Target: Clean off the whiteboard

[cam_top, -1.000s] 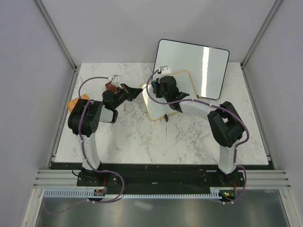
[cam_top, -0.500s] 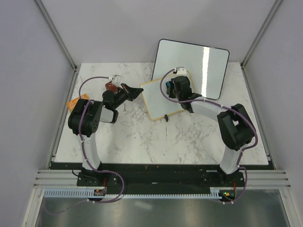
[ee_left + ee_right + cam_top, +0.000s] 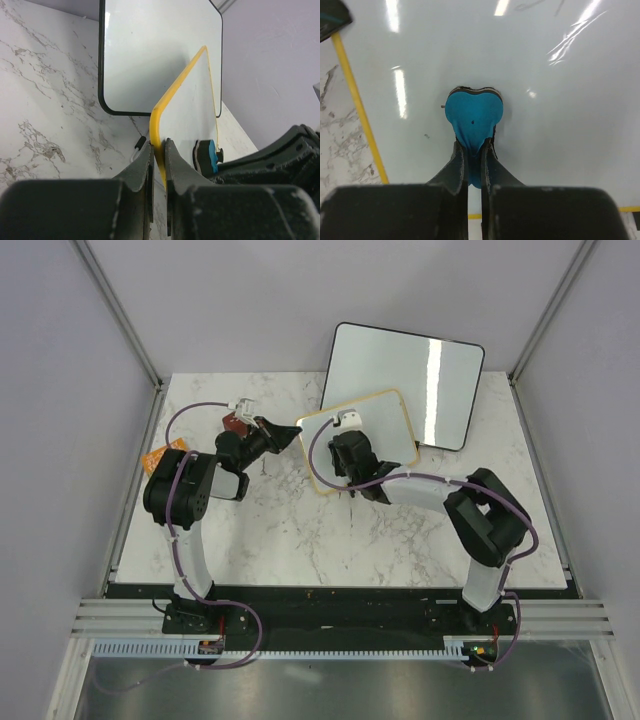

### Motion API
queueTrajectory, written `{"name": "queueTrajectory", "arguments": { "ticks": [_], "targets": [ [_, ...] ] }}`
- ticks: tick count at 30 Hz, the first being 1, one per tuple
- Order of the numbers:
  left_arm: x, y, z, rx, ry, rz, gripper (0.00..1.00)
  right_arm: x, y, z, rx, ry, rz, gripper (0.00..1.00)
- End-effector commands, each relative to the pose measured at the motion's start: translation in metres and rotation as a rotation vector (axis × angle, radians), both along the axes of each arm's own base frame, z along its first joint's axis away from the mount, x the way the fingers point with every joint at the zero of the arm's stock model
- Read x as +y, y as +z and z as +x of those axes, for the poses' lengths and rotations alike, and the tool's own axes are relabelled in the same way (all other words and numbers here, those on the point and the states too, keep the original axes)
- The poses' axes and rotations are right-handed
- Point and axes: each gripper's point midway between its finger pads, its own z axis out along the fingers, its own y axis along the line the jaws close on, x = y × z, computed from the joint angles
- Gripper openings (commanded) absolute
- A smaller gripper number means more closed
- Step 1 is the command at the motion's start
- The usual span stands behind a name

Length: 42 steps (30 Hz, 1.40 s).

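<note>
The small whiteboard (image 3: 385,422) with a pale yellow frame lies tilted at the back middle of the table. My left gripper (image 3: 294,429) is shut on its left corner; in the left wrist view the yellow edge (image 3: 159,131) sits pinched between my fingers. My right gripper (image 3: 343,454) is shut on a blue eraser (image 3: 473,116) and presses it flat on the white surface (image 3: 560,105), near the board's left part. The eraser also shows in the left wrist view (image 3: 211,154). No writing is visible on the board.
A larger black-framed blank board (image 3: 415,375) leans behind the small one. An orange object (image 3: 160,456) lies at the table's left edge. A small red-brown thing (image 3: 236,423) sits by my left wrist. Grey walls close in the back and sides.
My right gripper with the eraser swept right across the board, then came back left and nearer. The board's right part is now uncovered. My left gripper has held still.
</note>
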Motion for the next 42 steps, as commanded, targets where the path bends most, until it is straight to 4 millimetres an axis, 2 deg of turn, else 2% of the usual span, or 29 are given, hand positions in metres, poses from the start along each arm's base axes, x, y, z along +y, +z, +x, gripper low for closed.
{"name": "queueTrajectory", "arguments": {
  "ticks": [1, 5, 12, 18, 20, 21, 22, 28, 34, 37, 42],
  "targets": [
    [-0.014, 0.029, -0.019, -0.163, -0.094, 0.001, 0.02, 0.007, -0.087, -0.062, 0.226, 0.140, -0.177, 0.00],
    [-0.014, 0.030, -0.019, -0.165, -0.096, 0.000, 0.02, 0.021, -0.088, -0.073, 0.203, 0.172, -0.219, 0.00],
    [-0.015, 0.031, -0.019, -0.166, -0.098, -0.003, 0.02, 0.026, -0.081, -0.069, 0.187, 0.181, -0.224, 0.00],
    [-0.014, 0.031, -0.019, -0.170, -0.098, -0.002, 0.02, 0.017, -0.066, -0.047, 0.126, 0.100, -0.280, 0.00],
    [-0.014, 0.030, -0.020, -0.166, -0.099, -0.001, 0.02, 0.019, -0.052, -0.031, 0.095, 0.074, -0.260, 0.00],
    [-0.016, 0.031, -0.021, -0.169, -0.105, -0.001, 0.02, 0.014, -0.053, -0.028, 0.108, 0.065, -0.278, 0.00],
    [-0.015, 0.031, -0.021, -0.170, -0.105, 0.002, 0.02, 0.011, -0.043, -0.016, 0.095, 0.042, -0.258, 0.00],
    [-0.014, 0.032, -0.023, -0.175, -0.101, 0.012, 0.02, -0.013, -0.010, 0.031, 0.066, -0.043, -0.163, 0.00],
    [-0.014, 0.031, -0.024, -0.176, -0.103, 0.011, 0.02, -0.039, 0.010, 0.061, 0.062, -0.100, -0.172, 0.00],
    [-0.014, 0.031, -0.024, -0.174, -0.103, 0.011, 0.02, -0.053, 0.012, 0.070, 0.082, -0.120, -0.182, 0.00],
    [-0.014, 0.031, -0.026, -0.177, -0.104, 0.012, 0.02, -0.083, -0.002, 0.078, 0.156, -0.169, -0.198, 0.00]
  ]
}}
